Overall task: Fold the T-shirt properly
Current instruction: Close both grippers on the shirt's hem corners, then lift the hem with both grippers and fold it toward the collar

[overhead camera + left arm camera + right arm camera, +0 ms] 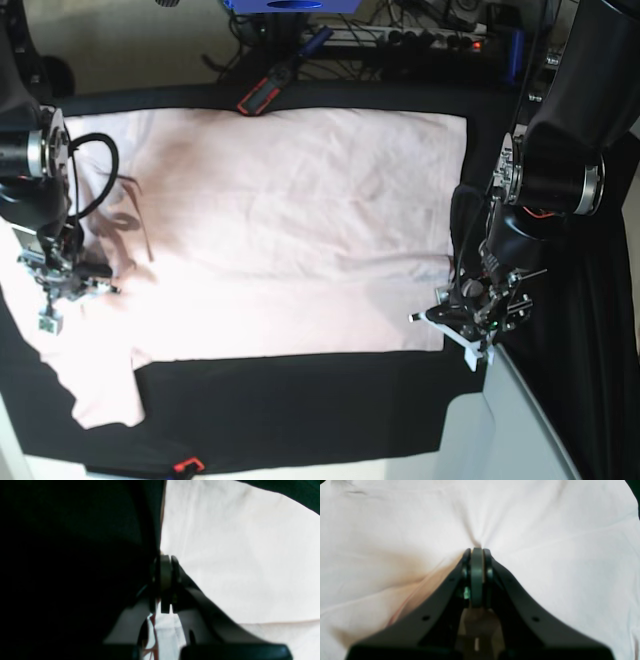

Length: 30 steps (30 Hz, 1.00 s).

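Observation:
The pale pink T-shirt (290, 220) lies spread flat on the black table cloth (300, 400), plain side up, with one sleeve (100, 385) at the front left. My right gripper (477, 550) is shut on a pinch of the shirt's fabric, and wrinkles radiate from its tips. In the base view, the right gripper (95, 282) is at the shirt's left end. My left gripper (165, 558) is shut at the shirt's (237, 555) side edge, where pink meets black cloth (75, 555). The base view puts my left gripper (450, 322) near the shirt's front right corner.
Behind the table lie a red-and-black tool (262, 97), a blue object (290, 5) and cables with a power strip (420, 38). A pale surface (520, 430) borders the cloth at the front right. A small red item (187, 465) sits at the front edge.

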Each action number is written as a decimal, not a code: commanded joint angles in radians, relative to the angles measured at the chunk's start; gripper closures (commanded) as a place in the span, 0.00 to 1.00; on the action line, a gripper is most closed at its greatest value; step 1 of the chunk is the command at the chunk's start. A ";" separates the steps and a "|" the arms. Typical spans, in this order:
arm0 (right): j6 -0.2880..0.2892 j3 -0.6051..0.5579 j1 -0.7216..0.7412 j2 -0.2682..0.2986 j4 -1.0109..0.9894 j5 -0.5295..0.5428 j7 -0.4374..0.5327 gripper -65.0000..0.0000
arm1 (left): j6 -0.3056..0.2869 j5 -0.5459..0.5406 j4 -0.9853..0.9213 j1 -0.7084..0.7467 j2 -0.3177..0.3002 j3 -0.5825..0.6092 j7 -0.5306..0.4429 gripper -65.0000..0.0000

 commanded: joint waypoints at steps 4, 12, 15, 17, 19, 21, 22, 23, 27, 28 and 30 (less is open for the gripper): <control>-0.006 0.003 0.025 0.019 0.056 -0.004 0.006 1.00 | 0.008 0.010 0.115 -0.008 -0.006 -0.002 0.103 1.00; -0.004 0.044 0.021 0.038 0.125 -0.004 0.006 1.00 | 0.008 0.008 0.409 0.046 -0.018 -0.003 0.261 1.00; -0.001 0.133 -0.012 0.038 0.188 -0.004 0.003 1.00 | 0.014 0.008 0.503 0.075 -0.018 -0.003 0.305 1.00; -0.001 0.155 -0.039 0.039 0.233 -0.005 0.000 1.00 | 0.059 0.008 0.563 0.099 -0.020 -0.014 0.331 1.00; -0.001 0.156 -0.059 0.039 0.273 -0.007 -0.002 1.00 | 0.088 0.013 0.625 0.132 -0.020 -0.056 0.350 1.00; -0.001 0.156 -0.077 0.039 0.302 -0.007 -0.002 1.00 | 0.088 0.014 0.687 0.165 -0.020 -0.111 0.373 1.00; -0.001 0.159 -0.082 0.039 0.313 -0.007 -0.002 1.00 | 0.088 0.016 0.718 0.179 -0.020 -0.141 0.387 1.00; -0.001 0.161 -0.088 0.039 0.319 -0.007 -0.005 1.00 | 0.088 0.016 0.747 0.193 -0.020 -0.168 0.400 1.00; -0.001 0.163 -0.094 0.039 0.346 -0.007 -0.057 1.00 | 0.089 0.017 0.828 0.247 -0.020 -0.223 0.436 1.00; -0.001 0.163 -0.097 0.039 0.351 -0.007 -0.062 1.00 | 0.089 0.017 0.843 0.259 -0.020 -0.224 0.439 1.00; -0.001 0.163 -0.105 0.039 0.357 -0.007 -0.062 1.00 | 0.089 0.017 0.896 0.291 -0.030 -0.224 0.462 1.00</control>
